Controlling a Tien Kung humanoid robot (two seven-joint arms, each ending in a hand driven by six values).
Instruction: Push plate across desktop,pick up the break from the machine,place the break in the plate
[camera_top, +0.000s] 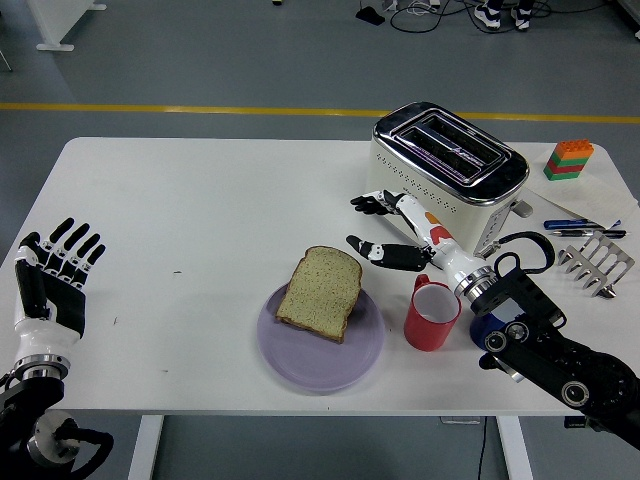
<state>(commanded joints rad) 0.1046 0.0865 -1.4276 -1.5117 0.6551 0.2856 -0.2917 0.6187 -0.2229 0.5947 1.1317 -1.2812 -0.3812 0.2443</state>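
A slice of brown bread (320, 292) lies flat on the lilac plate (300, 361) near the table's front edge. My right hand (372, 226) hangs open above the table between the plate and the cream toaster (443, 181), holding nothing, fingers spread and clear of the bread. The toaster's two slots show no bread. My left hand (55, 272) is held above the table's left edge with its fingers spread, far from the plate.
A red cup (432, 318) stands right of the plate, under my right forearm. At the far right are a stack of coloured bricks (568, 159), pens (583, 227) and a metal rack (598, 262).
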